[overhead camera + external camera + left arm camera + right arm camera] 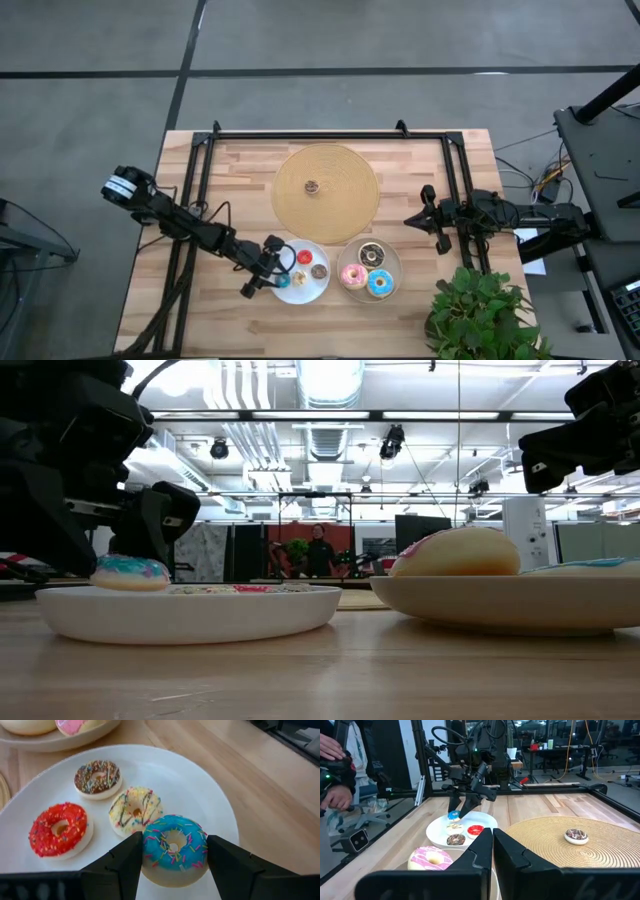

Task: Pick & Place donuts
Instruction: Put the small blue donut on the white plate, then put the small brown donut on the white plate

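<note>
A small blue donut [174, 847] with coloured sprinkles sits between the fingers of my left gripper [174, 870], at the near-left part of a white plate [312, 290]. Red [59, 829], tan [136, 811] and brown [98, 779] tiny donuts lie flat on that plate. A second plate [396, 262] holds pink [352, 275], light blue [380, 284] and chocolate [372, 254] donuts. One more dark donut [311, 187] lies on the round woven mat [345, 170]. My right gripper [412, 219] is shut on nothing, hovering right of the mat. My left gripper pinches the blue donut by its outer rim [148, 851], one finger [125, 865] on each opposite side, slanting down from the table's left. The donut stays level, hole up. It sits low at the plate's edge [130, 572]; whether its underside rests on the plate, I cannot tell.
A potted plant [478, 310] stands at the table's near right corner. Black frame rails [200, 170] run along the left, far and right sides. A person's hands [335, 770] show beyond the table's near edge. Bare wood lies along the near edge.
</note>
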Controlling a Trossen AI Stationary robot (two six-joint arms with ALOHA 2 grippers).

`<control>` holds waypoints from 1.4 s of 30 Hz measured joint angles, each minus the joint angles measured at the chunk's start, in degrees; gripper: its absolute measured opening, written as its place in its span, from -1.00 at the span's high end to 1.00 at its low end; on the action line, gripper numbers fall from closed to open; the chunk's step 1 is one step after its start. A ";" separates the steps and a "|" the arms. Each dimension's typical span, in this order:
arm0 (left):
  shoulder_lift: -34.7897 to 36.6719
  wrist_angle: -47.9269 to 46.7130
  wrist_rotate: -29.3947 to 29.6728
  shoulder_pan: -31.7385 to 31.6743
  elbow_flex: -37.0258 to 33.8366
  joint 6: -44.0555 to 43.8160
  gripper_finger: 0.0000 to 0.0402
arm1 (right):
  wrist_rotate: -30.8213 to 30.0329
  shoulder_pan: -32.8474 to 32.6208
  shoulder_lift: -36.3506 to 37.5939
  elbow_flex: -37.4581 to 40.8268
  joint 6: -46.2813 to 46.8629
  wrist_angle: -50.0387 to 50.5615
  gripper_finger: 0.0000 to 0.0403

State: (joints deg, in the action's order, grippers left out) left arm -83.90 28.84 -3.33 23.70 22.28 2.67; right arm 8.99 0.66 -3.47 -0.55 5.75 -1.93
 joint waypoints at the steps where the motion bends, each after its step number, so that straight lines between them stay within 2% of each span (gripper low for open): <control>1: -0.09 -0.24 0.00 0.00 0.00 -0.06 0.07 | -0.02 -0.02 -0.04 0.01 0.07 0.00 0.96; 29: -1.86 -0.17 -0.04 -0.09 0.02 -3.38 0.07 | 0.00 -0.01 -0.02 0.01 -0.14 0.00 0.96; 37: -1.84 -0.19 -0.04 -0.15 -0.04 -3.67 -0.12 | 0.00 -0.02 -0.02 0.01 -0.14 0.00 0.96; 42: -1.84 -0.17 -0.04 -0.17 -0.04 -3.65 -0.14 | -0.02 -0.01 -0.02 0.01 -0.14 0.00 0.96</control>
State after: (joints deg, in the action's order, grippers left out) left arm -85.73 28.67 -3.38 23.53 22.24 -0.97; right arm 8.98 0.65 -3.49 -0.54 5.62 -1.93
